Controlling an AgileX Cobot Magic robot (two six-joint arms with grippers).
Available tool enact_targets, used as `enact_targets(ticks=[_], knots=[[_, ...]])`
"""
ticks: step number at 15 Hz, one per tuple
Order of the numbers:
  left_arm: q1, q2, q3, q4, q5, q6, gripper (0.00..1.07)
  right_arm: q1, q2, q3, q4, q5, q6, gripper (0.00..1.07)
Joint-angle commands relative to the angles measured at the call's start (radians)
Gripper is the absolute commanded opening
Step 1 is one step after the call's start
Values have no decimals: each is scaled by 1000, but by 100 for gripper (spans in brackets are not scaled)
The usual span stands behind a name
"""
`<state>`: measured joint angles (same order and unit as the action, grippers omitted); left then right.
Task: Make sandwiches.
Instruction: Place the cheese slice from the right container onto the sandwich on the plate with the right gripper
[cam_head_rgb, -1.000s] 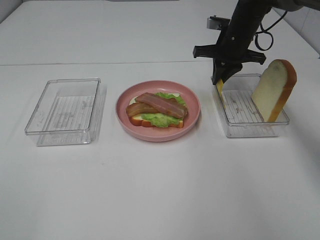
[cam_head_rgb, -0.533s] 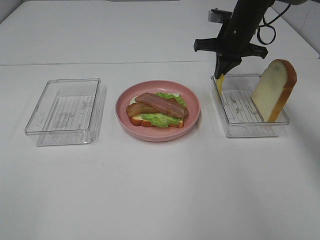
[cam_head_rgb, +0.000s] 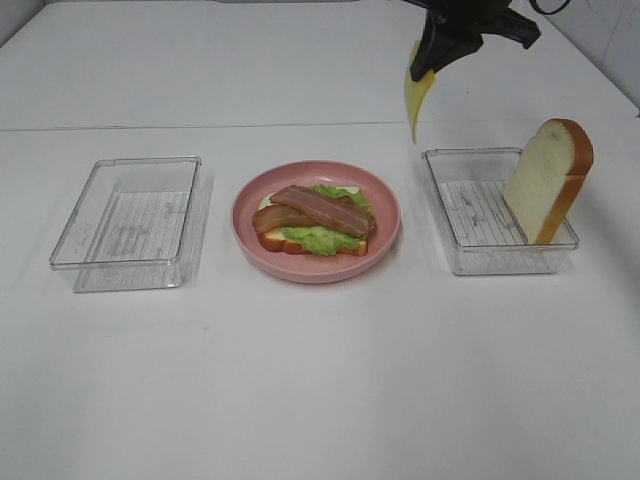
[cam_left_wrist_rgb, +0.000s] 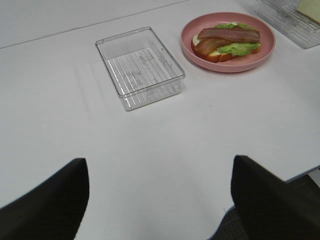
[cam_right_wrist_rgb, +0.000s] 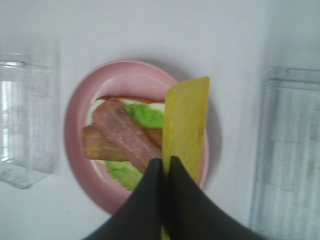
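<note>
On the pink plate (cam_head_rgb: 385, 225) lies a half-built sandwich (cam_head_rgb: 315, 222): a bread slice with crust, green lettuce and bacon strips on top, also seen in the left wrist view (cam_left_wrist_rgb: 227, 41) and the right wrist view (cam_right_wrist_rgb: 125, 137). My right gripper (cam_head_rgb: 428, 68) is high at the back right, shut on a yellow cheese slice (cam_head_rgb: 413, 100) that hangs down from it; its fingers (cam_right_wrist_rgb: 150, 200) pinch the cheese slice (cam_right_wrist_rgb: 185, 120) above the right tray's left edge. A second bread slice (cam_head_rgb: 548, 180) leans upright in the right clear tray (cam_head_rgb: 470, 215). My left gripper (cam_left_wrist_rgb: 160, 192) is open above bare table.
An empty clear tray (cam_head_rgb: 135, 220) stands left of the plate, seen too in the left wrist view (cam_left_wrist_rgb: 140, 67). The table's near edge shows by the left gripper's fingers (cam_left_wrist_rgb: 267, 197).
The right gripper has risen out of the right tray and shifted slightly left, lifting the cheese slice clear of the tray. Plate, bread and left arm have not moved.
</note>
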<state>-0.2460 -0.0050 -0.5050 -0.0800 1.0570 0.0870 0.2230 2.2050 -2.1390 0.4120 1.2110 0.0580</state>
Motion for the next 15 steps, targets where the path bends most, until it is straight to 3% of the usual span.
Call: enact_targets(ticks=[1,6,12,15], knots=[[2,-23,5,-4,-10,0,75,28,-7,2,73,30,-44,0],[2,-23,5,-4,-10,0,75,164,22,2,168,-19,-71,0],[2,-23,5,-4,-10,0,75,185,198,2,351,-91,-74,0],[2,-23,5,-4,-10,0,75,185,238,2,353,-104,-74,0]])
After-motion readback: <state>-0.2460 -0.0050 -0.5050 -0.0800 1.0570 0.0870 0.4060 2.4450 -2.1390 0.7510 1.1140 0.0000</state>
